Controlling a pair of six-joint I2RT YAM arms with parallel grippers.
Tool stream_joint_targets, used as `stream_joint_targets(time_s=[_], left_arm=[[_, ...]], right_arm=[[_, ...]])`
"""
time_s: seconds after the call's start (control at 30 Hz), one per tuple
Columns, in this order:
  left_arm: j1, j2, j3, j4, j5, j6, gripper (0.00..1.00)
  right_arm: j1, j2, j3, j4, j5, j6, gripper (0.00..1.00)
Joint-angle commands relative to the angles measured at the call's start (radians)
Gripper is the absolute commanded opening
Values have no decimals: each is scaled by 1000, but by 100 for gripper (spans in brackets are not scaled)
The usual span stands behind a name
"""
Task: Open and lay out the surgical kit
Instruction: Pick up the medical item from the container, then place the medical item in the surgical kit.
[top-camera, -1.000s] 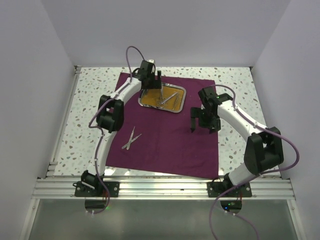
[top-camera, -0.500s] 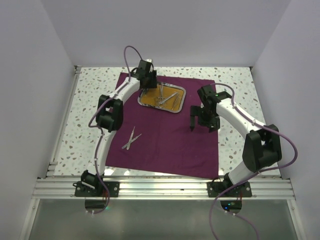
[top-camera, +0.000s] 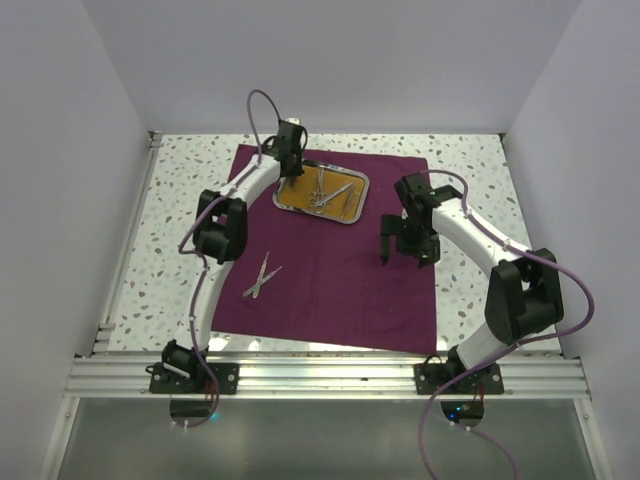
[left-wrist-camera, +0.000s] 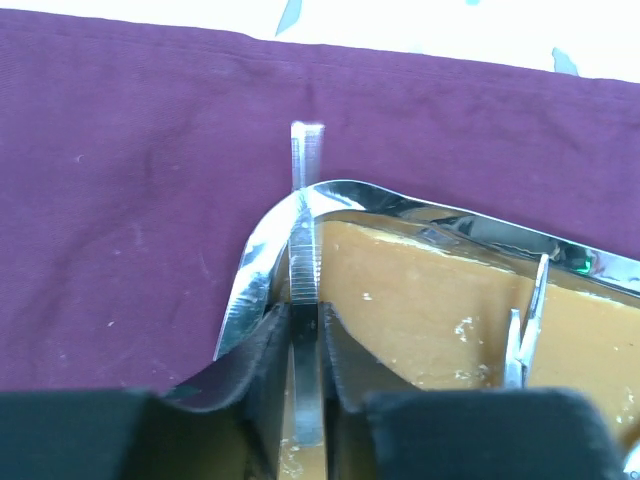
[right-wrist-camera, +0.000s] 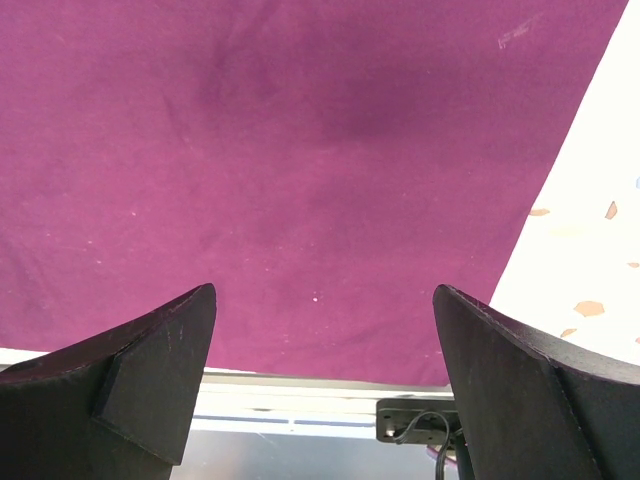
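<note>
The left end effector stands at the tray's corner, jaws narrow and pinching the tweezers, whose long axis runs straight ahead of its fingers, over the rim onto the cloth. The right end effector, wide open and empty, hangs well aside. Only the left wrist view shows that grip; only the top view shows scissors lying towards the front left, on cloth.

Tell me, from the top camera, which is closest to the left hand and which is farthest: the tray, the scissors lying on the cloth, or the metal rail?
From the left hand:
1. Tray: right at the hand, which pinches tweezers over its far-left corner.
2. Scissors: on the cloth, towards the front left.
3. Metal rail: along the very front.
</note>
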Motion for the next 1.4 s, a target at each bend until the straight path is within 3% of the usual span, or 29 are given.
stream_joint_targets(time_s=[0.0, 0.17, 0.23, 0.27, 0.53, 0.73, 0.83, 0.97, 1.1, 1.37], left_arm=[[19, 76, -48, -117, -41, 15, 20], [10, 77, -63, -126, -41, 20, 15], [9, 77, -68, -134, -41, 20, 1], [7, 77, -68, -137, -41, 20, 0], [7, -15, -48, -106, 20, 16, 0], [9, -87, 55, -161, 0, 19, 0], [7, -170, 21, -186, 1, 20, 0], [3, -349, -209, -181, -12, 11, 0], [-17, -620, -561, -126, -23, 14, 0], [-67, -952, -1063, -131, -8, -73, 0]], right_arm=[[-2, -21, -20, 17, 3, 6, 93], [-2, -35, -55, 37, 0, 5, 93], [0, -38, -64, 43, -3, 3, 93], [-2, -38, -67, 46, -3, 1, 93], [0, -29, -60, 58, -6, -20, 93], [0, -19, -32, 69, -24, -31, 93], [-2, -7, -5, 78, -27, -34, 93], [0, 40, 61, 106, -49, -40, 93], [-2, 100, 156, 129, -93, -35, 93], [12, 194, 247, 172, -142, -28, 93]])
